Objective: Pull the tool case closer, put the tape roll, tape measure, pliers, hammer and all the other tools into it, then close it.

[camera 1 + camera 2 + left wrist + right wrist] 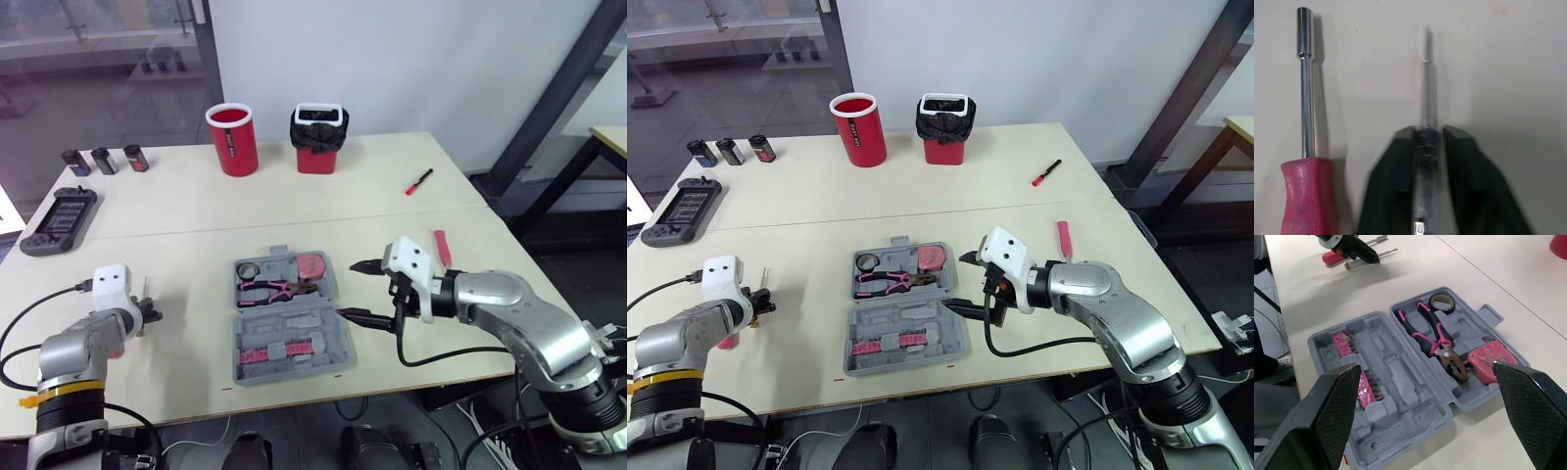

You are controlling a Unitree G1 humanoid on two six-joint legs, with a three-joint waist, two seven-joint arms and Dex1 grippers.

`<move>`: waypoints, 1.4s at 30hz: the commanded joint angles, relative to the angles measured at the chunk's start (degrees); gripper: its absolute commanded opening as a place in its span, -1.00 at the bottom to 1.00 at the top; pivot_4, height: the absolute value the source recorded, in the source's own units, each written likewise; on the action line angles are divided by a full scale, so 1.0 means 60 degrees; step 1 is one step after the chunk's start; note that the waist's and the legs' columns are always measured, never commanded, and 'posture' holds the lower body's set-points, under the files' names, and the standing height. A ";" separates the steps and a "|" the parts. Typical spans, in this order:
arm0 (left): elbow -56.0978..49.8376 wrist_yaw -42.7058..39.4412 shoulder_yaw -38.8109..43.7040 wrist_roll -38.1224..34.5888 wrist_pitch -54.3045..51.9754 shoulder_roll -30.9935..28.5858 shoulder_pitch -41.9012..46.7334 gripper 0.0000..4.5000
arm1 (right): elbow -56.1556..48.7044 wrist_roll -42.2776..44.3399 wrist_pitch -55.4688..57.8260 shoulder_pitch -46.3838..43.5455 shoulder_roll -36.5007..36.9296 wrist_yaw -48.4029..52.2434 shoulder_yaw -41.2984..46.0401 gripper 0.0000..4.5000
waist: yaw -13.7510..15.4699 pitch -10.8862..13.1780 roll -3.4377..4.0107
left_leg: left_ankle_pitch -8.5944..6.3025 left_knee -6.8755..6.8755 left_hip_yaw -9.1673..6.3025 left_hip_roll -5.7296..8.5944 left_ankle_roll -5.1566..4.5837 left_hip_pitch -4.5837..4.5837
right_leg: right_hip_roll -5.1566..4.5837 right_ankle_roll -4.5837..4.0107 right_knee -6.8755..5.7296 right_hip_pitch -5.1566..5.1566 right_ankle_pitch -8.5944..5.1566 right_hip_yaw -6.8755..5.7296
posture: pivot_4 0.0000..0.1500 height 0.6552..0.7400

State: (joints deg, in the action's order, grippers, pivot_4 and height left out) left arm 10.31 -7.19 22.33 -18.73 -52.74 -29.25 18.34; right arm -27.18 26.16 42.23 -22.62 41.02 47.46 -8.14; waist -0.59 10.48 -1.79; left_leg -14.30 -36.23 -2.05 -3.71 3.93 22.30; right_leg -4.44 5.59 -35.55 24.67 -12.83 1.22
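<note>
Grey plastic tool case (pixel 1400 374) lies open and flat at the front-centre of the table (pixel 196 211). Its far half holds the tape roll (pixel 1442 302), the pink/black pliers (pixel 1435 335) and the pink tape measure (pixel 1481 362), side by side. The near half carries pink bit racks (pixel 1347 343).

R hand (pixel 349 289) is just beside the case's right edge, fingers spread wide w/ nothing between them.

L hand (pixel 1427 137) is well to the left of the case, low over the table. Its fingers are pinched narrow on a thin metal shaft (pixel 1426 78); it's blurred, prob. a screwdriver blade. A red-handled nut driver (pixel 1305 98) lies just beside it, approx. parallel and apart from it.

Outside the case: a pink-handled tool (pixel 442 247) on the table past the R arm, and a red marker (pixel 419 181) further back.
</note>
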 commanded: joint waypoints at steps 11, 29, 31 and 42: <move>-0.0117 -0.0562 -0.0072 0.0417 0.0911 -0.0384 -0.0144 -0.97 | -0.0453 0.0061 0.0053 0.0166 0.0099 -0.0152 0.0341 1.00 | -0.0012 0.0000 0.0000 | 0.0000 0.0001 -0.0002 0.0000 0.0000 -0.0007 | 0.0000 0.0000 -0.0002 -0.0003 0.0000 -0.0002 | 1.00 0.97; -0.3612 -1.0073 -0.3907 -0.1236 0.1297 -0.5586 0.0301 -0.97 | -0.0693 -0.0025 -0.0044 0.0773 0.0034 -0.0809 0.0409 1.00 | -0.0054 0.0032 -0.0018 | -0.0001 0.0019 0.0004 -0.0005 -0.0001 0.0022 | -0.0003 -0.0003 0.0029 0.0028 -0.0003 -0.0002 | 1.00 0.97; -0.4009 -1.0717 -0.4684 -0.1152 0.1284 -0.5800 0.0559 -0.97 | -0.0666 -0.0075 -0.0121 0.0734 0.0208 -0.0606 0.0337 1.00 | -0.0052 0.0044 0.0002 | -0.0001 0.0015 0.0011 -0.0004 -0.0001 0.0027 | -0.0005 -0.0003 0.0031 0.0029 -0.0003 0.0004 | 1.00 0.97; -0.3999 -1.0899 -0.8063 0.0838 0.0538 -0.4778 0.2836 -0.97 | -0.0536 -0.0342 -0.0271 0.0187 0.0386 -0.0210 0.0031 1.00 | -0.0036 0.0053 0.0003 | -0.0001 0.0003 0.0011 -0.0002 -0.0005 0.0032 | 0.0004 0.0002 0.0019 0.0030 -0.0005 0.0014 | 1.00 0.97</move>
State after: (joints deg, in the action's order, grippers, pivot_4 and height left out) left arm -12.85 -72.95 -24.50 -15.63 -48.65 -57.99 33.70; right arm -28.99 24.30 41.14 -20.56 43.48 46.23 -8.39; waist -0.80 10.80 -1.77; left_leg -14.31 -36.20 -1.98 -3.72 3.90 22.50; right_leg -4.42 5.61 -35.43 24.85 -12.87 1.31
